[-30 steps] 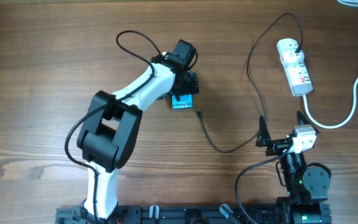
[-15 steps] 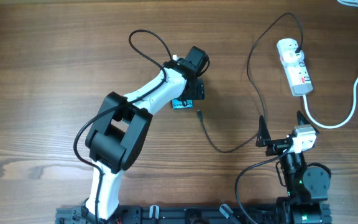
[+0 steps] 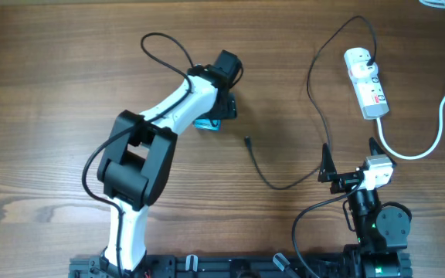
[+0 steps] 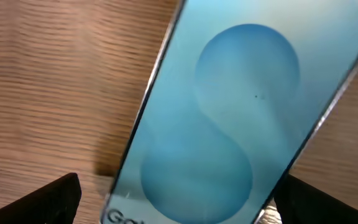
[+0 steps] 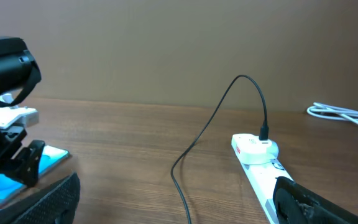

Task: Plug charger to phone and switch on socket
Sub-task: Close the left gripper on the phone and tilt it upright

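Two grippers stand spread wide, neither gripping anything. The left gripper (image 4: 176, 200) straddles the flat cyan-screened smartphone (image 3: 207, 124) on the brown wooden table (image 3: 52, 93). The thin black charger cable (image 3: 273, 184) lies loose right of the phone. The long white power strip (image 3: 365, 93) and the right gripper (image 3: 350, 154) sit farther right.

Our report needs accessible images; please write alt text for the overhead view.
The left gripper is over the phone on a table. The charger runs from the socket at right, its free plug lying unconnected beside the phone.
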Controlling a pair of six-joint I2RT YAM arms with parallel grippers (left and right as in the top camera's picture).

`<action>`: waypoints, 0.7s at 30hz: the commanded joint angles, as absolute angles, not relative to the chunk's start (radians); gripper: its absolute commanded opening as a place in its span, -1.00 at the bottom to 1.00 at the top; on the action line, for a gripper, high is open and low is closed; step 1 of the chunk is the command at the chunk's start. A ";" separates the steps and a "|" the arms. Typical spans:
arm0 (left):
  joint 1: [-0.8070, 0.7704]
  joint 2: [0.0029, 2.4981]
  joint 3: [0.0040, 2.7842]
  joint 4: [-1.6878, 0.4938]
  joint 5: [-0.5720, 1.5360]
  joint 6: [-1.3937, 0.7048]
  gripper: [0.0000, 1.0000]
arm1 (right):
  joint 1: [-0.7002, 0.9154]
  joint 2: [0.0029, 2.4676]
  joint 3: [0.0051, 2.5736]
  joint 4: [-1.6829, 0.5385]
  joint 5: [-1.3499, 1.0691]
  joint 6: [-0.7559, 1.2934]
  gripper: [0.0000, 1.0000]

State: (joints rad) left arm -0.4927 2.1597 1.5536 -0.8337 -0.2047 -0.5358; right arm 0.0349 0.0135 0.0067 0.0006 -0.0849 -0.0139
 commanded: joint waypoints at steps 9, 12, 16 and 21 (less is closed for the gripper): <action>-0.445 2.206 1.528 -0.674 -0.263 -0.208 1.00 | 0.040 0.009 0.006 0.002 -0.078 -0.026 1.00; -0.444 2.206 1.523 -0.628 -0.239 -0.187 1.00 | 0.040 0.009 0.006 0.002 -0.078 -0.026 1.00; -0.444 2.206 1.522 -0.624 -0.066 -0.133 1.00 | 0.040 0.009 0.006 0.002 -0.078 -0.026 0.99; -0.444 2.206 1.522 -0.652 -0.045 -0.125 1.00 | 0.040 0.009 0.006 0.002 -0.078 -0.026 0.99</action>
State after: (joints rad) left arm -0.4438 2.1750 1.5444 -0.6258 -0.0883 -0.1619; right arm 0.0349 0.0135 0.0067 0.0006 -0.0849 -0.0139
